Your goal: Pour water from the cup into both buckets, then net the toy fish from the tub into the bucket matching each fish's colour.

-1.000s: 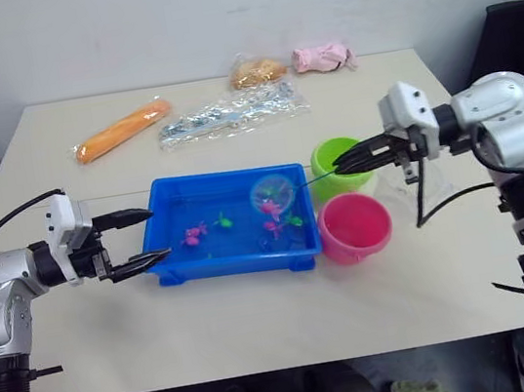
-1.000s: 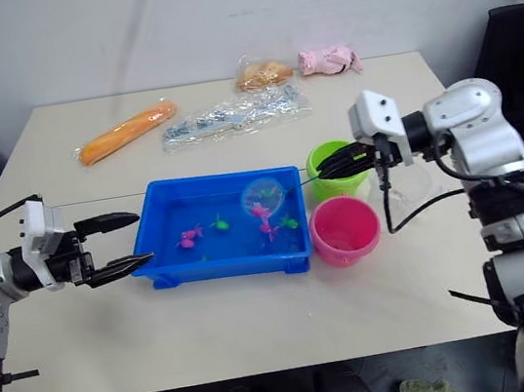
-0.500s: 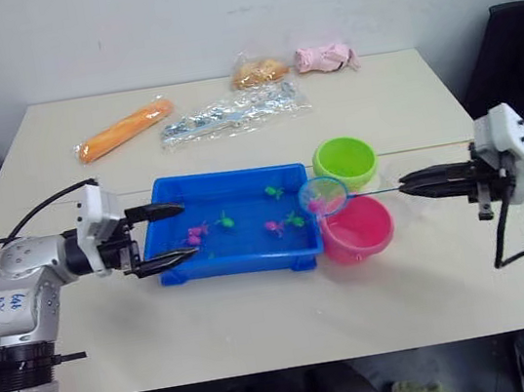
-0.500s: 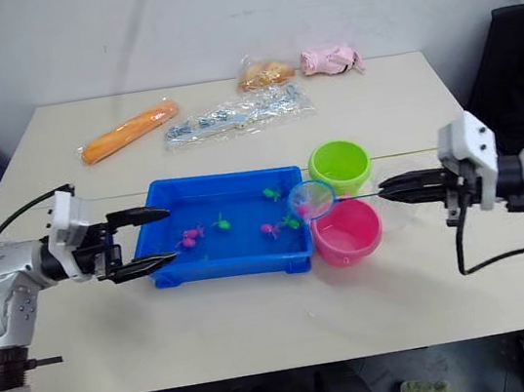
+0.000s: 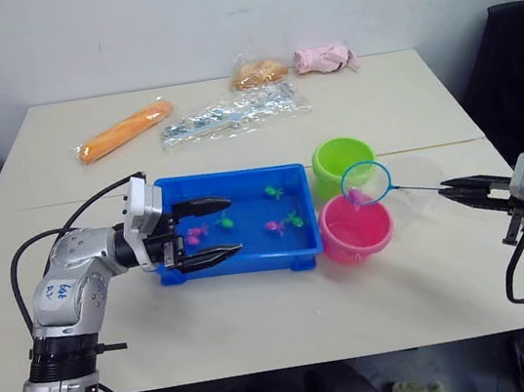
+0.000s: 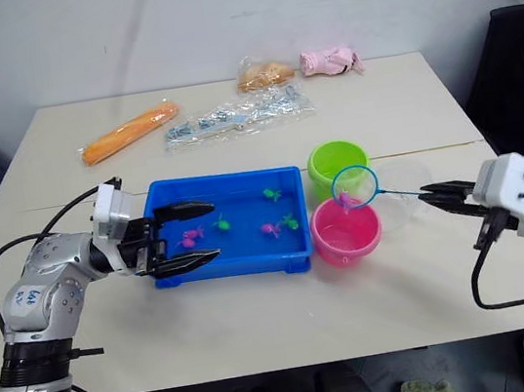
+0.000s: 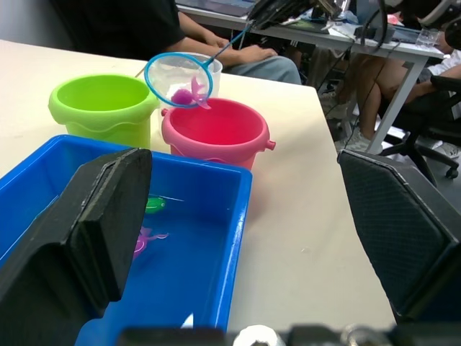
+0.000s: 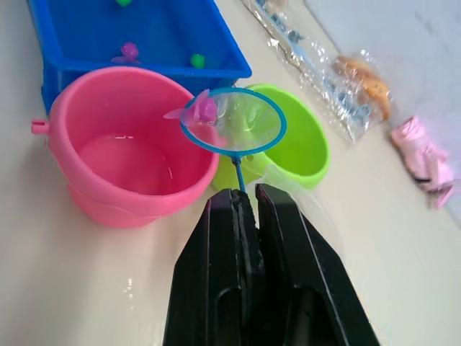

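Pink fish (image 8: 204,109) lies in the net (image 8: 232,121), which I hold above the pink bucket (image 5: 354,230) with my right gripper (image 5: 461,191) clamped on the thin handle. Beside that bucket sit the green bucket (image 5: 342,163) and the tub (image 5: 295,251); my left gripper (image 5: 217,229) hangs spread over the tub.

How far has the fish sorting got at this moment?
Water already shows in the pink bucket. In hand: the right gripper holds the net over that bucket with a pink fish in it. Left: tipping it in, then netting the pink and green fish in the tub.
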Action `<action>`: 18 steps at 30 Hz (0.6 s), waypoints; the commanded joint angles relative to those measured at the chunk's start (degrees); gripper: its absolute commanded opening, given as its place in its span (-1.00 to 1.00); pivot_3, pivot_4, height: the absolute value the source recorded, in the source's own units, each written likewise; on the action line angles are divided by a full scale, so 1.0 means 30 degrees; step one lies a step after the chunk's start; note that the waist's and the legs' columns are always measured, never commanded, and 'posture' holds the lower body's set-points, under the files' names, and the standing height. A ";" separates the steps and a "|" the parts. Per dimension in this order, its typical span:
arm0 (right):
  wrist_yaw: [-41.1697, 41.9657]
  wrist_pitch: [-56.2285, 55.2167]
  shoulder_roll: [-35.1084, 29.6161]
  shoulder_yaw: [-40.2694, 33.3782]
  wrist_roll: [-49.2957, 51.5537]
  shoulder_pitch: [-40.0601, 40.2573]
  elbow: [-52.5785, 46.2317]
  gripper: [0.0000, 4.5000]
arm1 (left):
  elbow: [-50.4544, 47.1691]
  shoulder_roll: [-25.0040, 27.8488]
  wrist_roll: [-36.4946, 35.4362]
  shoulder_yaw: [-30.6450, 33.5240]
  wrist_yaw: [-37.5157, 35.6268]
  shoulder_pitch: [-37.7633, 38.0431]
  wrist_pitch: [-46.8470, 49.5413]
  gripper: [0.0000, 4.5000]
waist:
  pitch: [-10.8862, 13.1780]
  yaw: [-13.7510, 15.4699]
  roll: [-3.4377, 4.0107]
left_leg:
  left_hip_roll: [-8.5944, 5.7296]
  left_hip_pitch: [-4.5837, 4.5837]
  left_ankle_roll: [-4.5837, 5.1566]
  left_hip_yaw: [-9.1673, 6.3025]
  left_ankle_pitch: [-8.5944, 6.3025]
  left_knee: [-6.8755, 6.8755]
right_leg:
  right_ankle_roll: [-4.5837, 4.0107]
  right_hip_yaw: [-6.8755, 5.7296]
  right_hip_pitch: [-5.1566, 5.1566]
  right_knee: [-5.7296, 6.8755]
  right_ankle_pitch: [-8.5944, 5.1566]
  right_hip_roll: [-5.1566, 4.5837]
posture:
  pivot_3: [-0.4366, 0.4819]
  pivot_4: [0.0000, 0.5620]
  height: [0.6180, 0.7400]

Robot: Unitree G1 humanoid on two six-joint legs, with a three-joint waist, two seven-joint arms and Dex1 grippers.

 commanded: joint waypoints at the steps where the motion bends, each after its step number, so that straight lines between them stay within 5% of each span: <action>1: -0.0612 -0.2585 0.0215 -0.1240 -0.0115 0.0577 -0.0301 -1.00 | -0.0072 -0.0042 -0.0144 0.0105 -0.0112 -0.0320 -0.0324 0.97 | 0.0000 0.0050 0.0000 | 0.0000 0.0000 0.0000 0.0000 0.0000 0.0001 | 0.0003 0.0001 0.0001 -0.0002 0.0001 0.0000 | -0.05 -0.47 1.00; 10: -0.2763 -0.9045 0.0264 -0.1579 -0.3850 0.3309 0.0527 -1.00 | 0.0351 -0.0184 -0.0139 0.0137 -0.0164 -0.0449 -0.0632 0.97 | 0.0000 0.0353 0.0000 | 0.0000 0.0006 0.0001 0.0001 0.0000 0.0004 | 0.0003 0.0004 0.0007 -0.0010 0.0002 0.0001 | -0.05 -0.47 1.00; 18: -0.7652 -1.5766 0.1559 -0.3017 -0.8591 0.3723 0.1415 -1.00 | 0.0628 -0.0517 -0.0111 0.0112 -0.0012 -0.0438 -0.0909 0.97 | -0.0001 0.0348 0.0001 | -0.0004 0.0036 -0.0002 0.0010 0.0001 0.0005 | 0.0003 0.0015 0.0028 -0.0003 0.0002 0.0004 | -0.05 -0.47 1.00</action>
